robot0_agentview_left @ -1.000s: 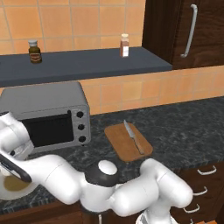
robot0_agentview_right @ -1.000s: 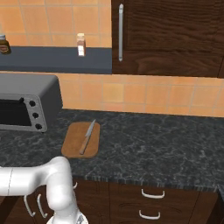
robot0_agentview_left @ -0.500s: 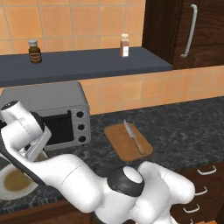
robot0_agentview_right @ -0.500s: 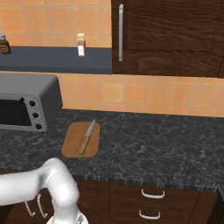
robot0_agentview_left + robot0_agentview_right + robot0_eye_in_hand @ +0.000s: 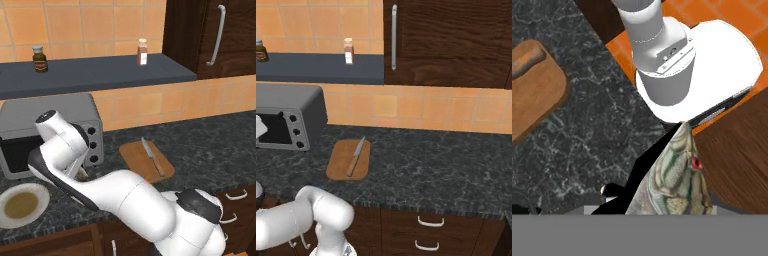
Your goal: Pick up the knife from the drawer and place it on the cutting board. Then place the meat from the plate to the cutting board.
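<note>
Lifting clear of the plate (image 5: 35, 192), now bare of the meat (image 5: 677, 177), gripper (image 5: 677, 207) clenched on that grey-brown lump, knife (image 5: 152, 156) already resting on the cutting board (image 5: 135, 155); only the carry across left.

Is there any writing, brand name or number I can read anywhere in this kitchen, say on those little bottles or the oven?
No readable text anywhere.
Dark jar on the shelf: a label band, too blurred to read.
Small spice bottle on the shelf: a pale label, too small to read.
Toaster oven: dark round knobs on its front, with no markings I can make out.
</note>
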{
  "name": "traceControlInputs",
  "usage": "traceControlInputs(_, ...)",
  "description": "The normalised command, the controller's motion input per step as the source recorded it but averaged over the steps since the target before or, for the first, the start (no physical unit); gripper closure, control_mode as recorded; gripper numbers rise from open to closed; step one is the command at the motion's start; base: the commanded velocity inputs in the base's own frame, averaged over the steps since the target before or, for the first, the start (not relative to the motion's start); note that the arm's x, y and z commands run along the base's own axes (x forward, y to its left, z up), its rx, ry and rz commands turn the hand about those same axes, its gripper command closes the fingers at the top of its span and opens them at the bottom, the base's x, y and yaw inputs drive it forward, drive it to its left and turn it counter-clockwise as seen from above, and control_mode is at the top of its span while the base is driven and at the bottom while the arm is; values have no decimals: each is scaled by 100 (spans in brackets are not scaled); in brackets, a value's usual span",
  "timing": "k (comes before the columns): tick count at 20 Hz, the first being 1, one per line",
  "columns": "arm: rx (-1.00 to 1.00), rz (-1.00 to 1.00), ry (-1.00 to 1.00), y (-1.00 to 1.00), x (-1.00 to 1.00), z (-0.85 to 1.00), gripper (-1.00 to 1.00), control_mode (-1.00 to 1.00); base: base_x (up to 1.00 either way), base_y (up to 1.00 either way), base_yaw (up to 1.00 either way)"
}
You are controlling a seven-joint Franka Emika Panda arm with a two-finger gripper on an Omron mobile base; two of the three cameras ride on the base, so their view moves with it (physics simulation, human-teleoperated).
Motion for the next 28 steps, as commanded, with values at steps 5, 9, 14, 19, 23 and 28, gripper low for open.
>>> traceControlInputs(5, 0, -15, -1, -100, -28, 30, 100, -100, 0, 0, 0)
traceControlInputs(9, 0, -18, -5, -100, -8, 8, 100, -100, 0, 0, 0)
traceControlInputs(14, 2, -23, -4, -100, 1, -10, 100, -100, 0, 0, 0)
traceControlInputs(19, 7, -24, 0, -100, 34, -28, 100, -100, 0, 0, 0)
traceControlInputs(23, 17, -2, 14, -98, 95, -23, 100, -100, 0, 0, 0)
traceControlInputs(28, 2, -1, 16, -16, 64, -19, 100, -100, 0, 0, 0)
